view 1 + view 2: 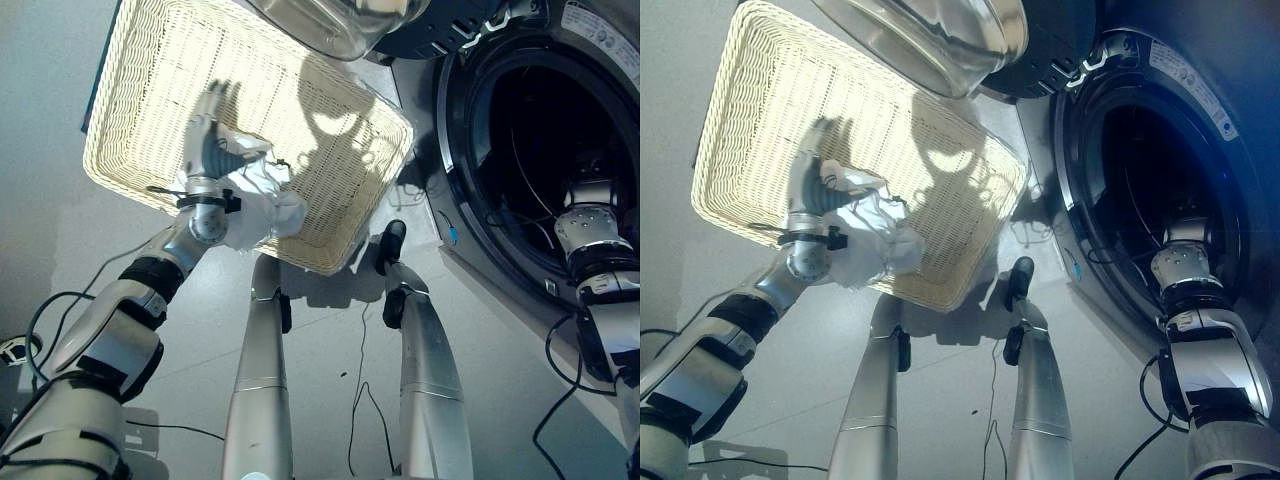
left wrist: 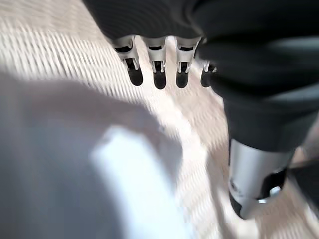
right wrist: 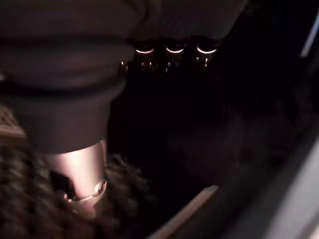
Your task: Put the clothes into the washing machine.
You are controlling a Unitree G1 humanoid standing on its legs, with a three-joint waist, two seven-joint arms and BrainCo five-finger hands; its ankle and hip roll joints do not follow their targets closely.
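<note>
On the right side of the scene stands the dark front-loading washing machine [image 1: 600, 60], its round drum opening [image 1: 1150, 190] black inside and ringed by a pale rim. Its glass-bowled round door [image 1: 940, 40] hangs swung open at the upper middle, reaching out over the far corner of the basket.

Left of the machine, raised above the pale grey floor [image 1: 500, 340], lies the wide rectangular cream wicker basket [image 1: 150, 90], lit brightly and set at a slant, one corner pointing toward the machine and stopping just short of it.

Inside the basket, near its closest edge, sits a crumpled white cloth garment [image 1: 262, 205], bunched into a loose heap. It rests on the woven bottom and rises a little over the near rim.

The left hand [image 1: 205, 150] is down in the basket just beside the garment, on its left, with the wrist above the near rim. In the left wrist view its fingers [image 2: 159, 74] stretch out straight and relaxed over the weave, the thumb [image 2: 254, 184] held apart from them, and the white garment [image 2: 75, 169] lies alongside the palm; nothing is grasped.

The right arm reaches into the drum opening, the forearm crossing the lower rim. The right hand [image 3: 169, 52] is deep in the dark drum: the right wrist view shows a row of faintly lit fingers and the thumb [image 3: 82, 174] near a dark nubbly mass, and those fingers are open, not clenched.
</note>
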